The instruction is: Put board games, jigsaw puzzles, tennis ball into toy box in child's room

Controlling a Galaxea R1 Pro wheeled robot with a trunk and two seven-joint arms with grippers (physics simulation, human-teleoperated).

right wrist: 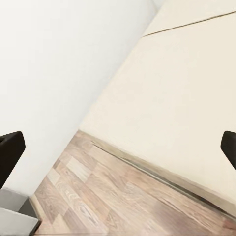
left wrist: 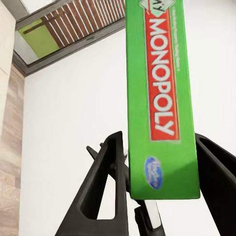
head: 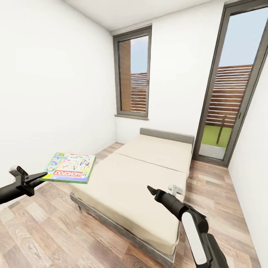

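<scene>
At the head view's left edge, the left end effector (head: 37, 178) pinches the Monopoly box (head: 70, 168) by one edge, its arm cut off. The box is held flat over the wood floor (head: 44, 227) beside the bed's (head: 141, 178) near-left corner, long axis running away from the fingers. The right end effector (head: 150, 190) hangs spread over the bed's right edge, fingertips barely visible.

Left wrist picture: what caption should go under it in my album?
The left gripper pinches the edge of the green Monopoly box in front of a white wall.
</scene>
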